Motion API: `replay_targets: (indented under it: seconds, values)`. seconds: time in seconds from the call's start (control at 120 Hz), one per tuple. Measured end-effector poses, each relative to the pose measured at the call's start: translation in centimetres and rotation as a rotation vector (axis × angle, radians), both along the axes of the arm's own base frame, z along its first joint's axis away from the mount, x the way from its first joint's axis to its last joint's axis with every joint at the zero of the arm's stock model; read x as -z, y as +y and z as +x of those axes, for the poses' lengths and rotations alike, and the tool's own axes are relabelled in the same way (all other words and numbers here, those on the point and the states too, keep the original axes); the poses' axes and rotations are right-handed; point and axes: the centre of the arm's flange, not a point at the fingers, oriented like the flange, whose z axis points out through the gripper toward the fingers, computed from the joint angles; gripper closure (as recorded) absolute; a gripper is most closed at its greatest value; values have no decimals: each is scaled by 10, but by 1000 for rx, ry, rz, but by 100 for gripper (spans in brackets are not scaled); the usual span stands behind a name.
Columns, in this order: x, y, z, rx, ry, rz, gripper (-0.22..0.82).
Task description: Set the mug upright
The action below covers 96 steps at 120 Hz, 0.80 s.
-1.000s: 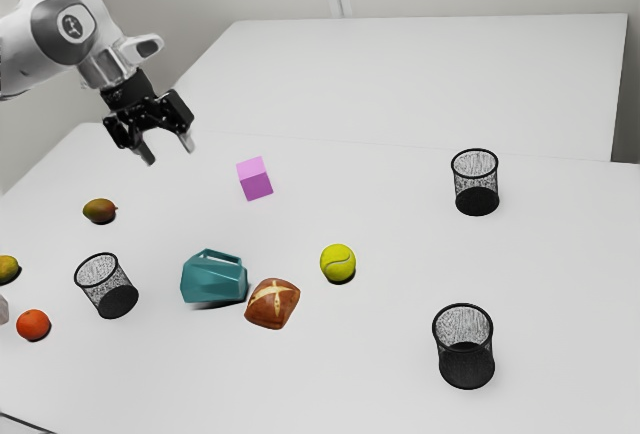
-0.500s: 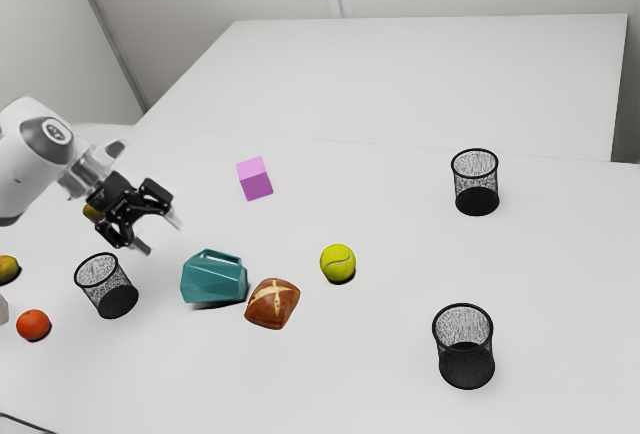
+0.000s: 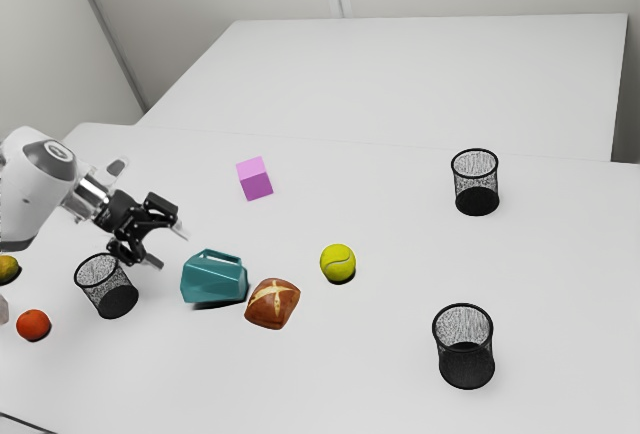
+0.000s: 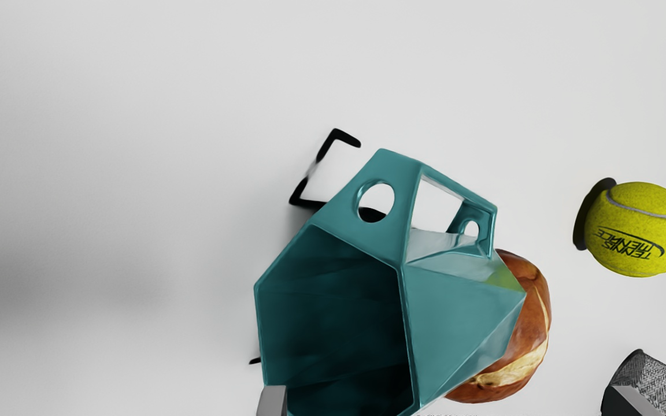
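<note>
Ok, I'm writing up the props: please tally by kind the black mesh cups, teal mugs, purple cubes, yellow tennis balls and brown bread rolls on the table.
Black wire-mesh cups: 3
Teal faceted mug: 1
Purple cube: 1
Yellow tennis ball: 1
Brown bread roll: 1
Total: 7

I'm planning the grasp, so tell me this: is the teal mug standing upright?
No, the teal mug lies on its side, its open mouth facing the gripper and its handle uppermost.
</note>
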Motion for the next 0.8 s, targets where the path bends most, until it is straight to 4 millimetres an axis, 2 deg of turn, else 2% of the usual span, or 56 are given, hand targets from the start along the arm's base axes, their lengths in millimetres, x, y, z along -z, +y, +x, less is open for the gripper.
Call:
replay_targets:
  seconds: [0.108,0.308,0.433,0.592,0.8]
  values:
    - [17,-11,-2,20,18,-7,2]
    - [28,2,-4,-71,-29,-68,2]
    - [41,-10,2,-120,-64,-144,2]
    - [62,-14,-2,-144,-72,-185,2]
    - [60,-19,1,-122,-153,-207,2]
